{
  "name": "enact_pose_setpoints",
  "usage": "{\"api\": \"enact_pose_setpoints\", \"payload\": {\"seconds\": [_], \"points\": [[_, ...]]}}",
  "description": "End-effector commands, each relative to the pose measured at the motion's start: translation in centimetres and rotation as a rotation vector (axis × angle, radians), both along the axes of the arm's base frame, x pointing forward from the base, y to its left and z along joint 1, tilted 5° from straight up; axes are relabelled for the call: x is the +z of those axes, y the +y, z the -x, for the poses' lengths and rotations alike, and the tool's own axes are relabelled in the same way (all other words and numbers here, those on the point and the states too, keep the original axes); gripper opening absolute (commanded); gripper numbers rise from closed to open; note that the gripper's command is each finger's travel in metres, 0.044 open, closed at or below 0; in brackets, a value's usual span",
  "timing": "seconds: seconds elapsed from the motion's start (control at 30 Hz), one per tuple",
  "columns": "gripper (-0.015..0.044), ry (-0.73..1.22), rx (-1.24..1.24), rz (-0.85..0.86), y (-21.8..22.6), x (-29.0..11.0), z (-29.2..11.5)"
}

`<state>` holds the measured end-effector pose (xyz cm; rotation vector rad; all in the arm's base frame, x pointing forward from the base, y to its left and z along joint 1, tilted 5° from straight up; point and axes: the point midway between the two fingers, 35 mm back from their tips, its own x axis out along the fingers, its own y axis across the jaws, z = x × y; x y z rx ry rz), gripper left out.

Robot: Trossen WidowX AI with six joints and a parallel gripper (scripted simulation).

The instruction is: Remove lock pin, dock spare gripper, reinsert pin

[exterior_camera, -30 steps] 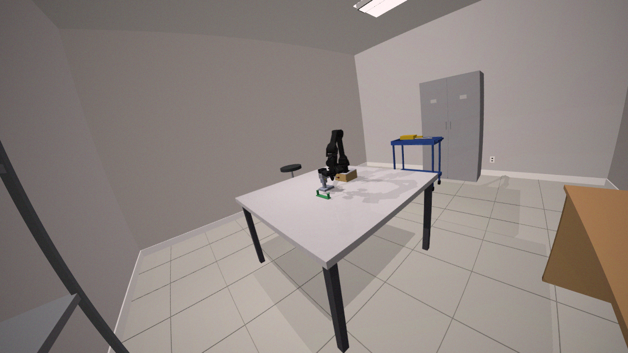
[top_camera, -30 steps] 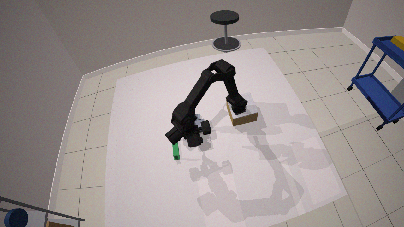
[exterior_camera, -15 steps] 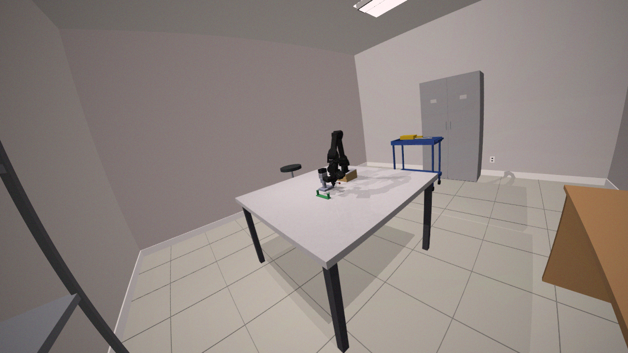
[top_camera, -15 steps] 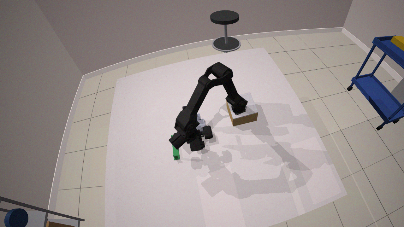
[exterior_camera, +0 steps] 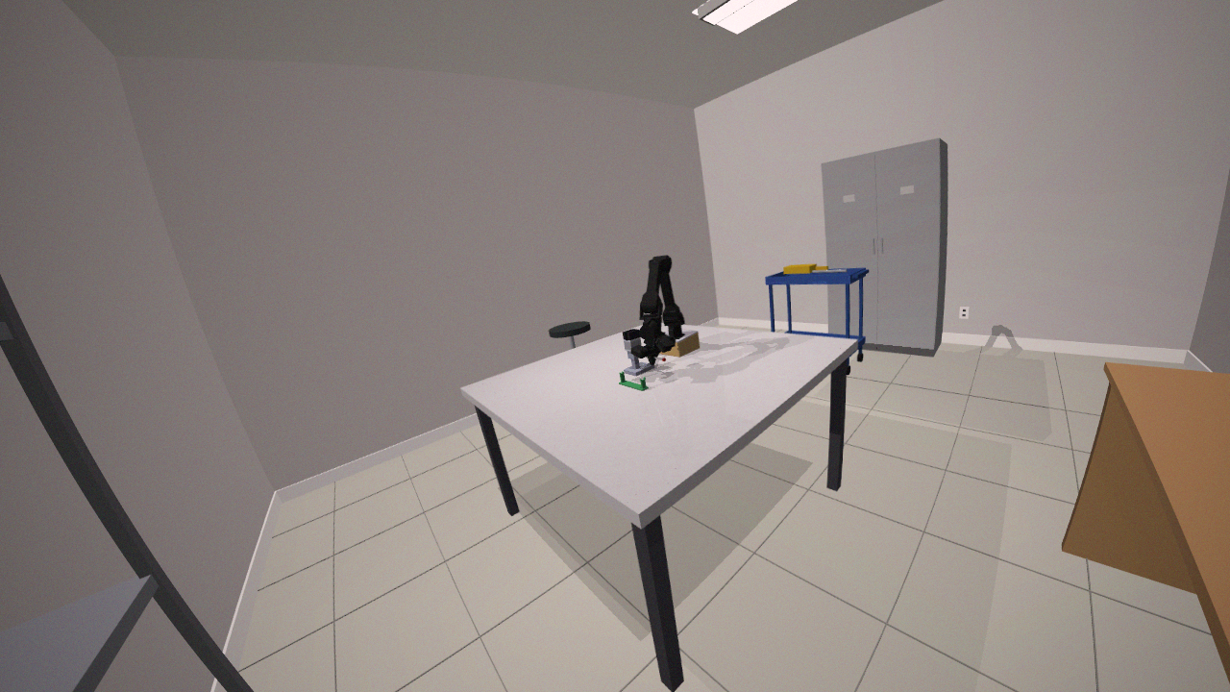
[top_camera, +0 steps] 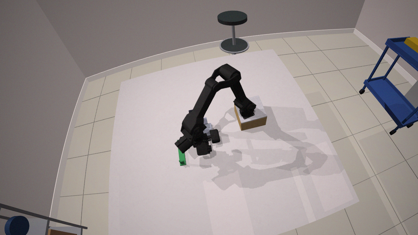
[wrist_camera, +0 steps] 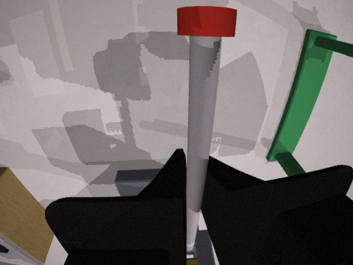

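Note:
My gripper (wrist_camera: pixel 184 155) (top_camera: pixel 209 143) is shut on the lock pin (wrist_camera: pixel 203 113), a grey shaft with a red head (wrist_camera: pixel 206 20). The pin runs straight out from between the fingers, head at the far end. The gripper hangs low over the grey mount (top_camera: pixel 208 125) (exterior_camera: pixel 637 359), and my arm hides most of it in the top view. A dark part, apparently the spare gripper (exterior_camera: pixel 631 337), stands on the mount. I cannot tell whether the pin touches the socket.
A green cradle (top_camera: pixel 182 157) (wrist_camera: pixel 299 99) (exterior_camera: pixel 633 384) lies on the table just beside the mount. The arm's base stands on a wooden box (top_camera: pixel 252 124) (wrist_camera: pixel 20 216). A stool (top_camera: pixel 232 19), a blue cart (top_camera: pixel 388 93) and a grey cabinet (exterior_camera: pixel 885 240) stand off the table.

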<state>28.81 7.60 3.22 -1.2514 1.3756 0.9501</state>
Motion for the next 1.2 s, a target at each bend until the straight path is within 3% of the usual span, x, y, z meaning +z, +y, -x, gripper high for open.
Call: {"api": "enact_pose_setpoints", "payload": {"seconds": [0.0,1.17], "points": [[0.0000,-0.001,0.002,-0.003,-0.3,0.2,-0.1],[0.0000,0.004,0.001,-0.004,-2.4,-0.1,0.3]]}}
